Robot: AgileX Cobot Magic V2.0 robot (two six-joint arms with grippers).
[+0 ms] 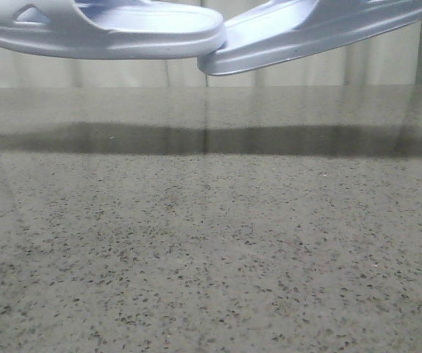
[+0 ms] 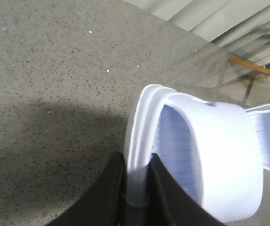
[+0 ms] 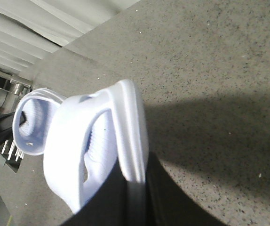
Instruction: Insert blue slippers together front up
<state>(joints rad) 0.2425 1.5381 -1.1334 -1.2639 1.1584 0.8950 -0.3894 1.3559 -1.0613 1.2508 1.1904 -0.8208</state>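
Two pale lavender-blue slippers hang in the air at the top of the front view, above the table. The left slipper [image 1: 115, 29] lies roughly level; the right slipper [image 1: 306, 33] tilts up to the right, and its low end tucks under the left one's end. My left gripper [image 2: 137, 186] is shut on the sole edge of the left slipper [image 2: 205, 155]. My right gripper [image 3: 135, 183] is shut on the sole edge of the right slipper [image 3: 102, 141]. In each wrist view the other slipper's end shows beyond the held one. Neither gripper shows in the front view.
The speckled grey table [image 1: 211, 243] spreads below, with the slippers' dark shadow band [image 1: 211, 140] across it. A pale curtain [image 1: 123, 73] hangs behind. A wooden frame [image 2: 266, 75] stands past the table in the left wrist view; metal items [image 3: 12, 87] sit off the table's edge.
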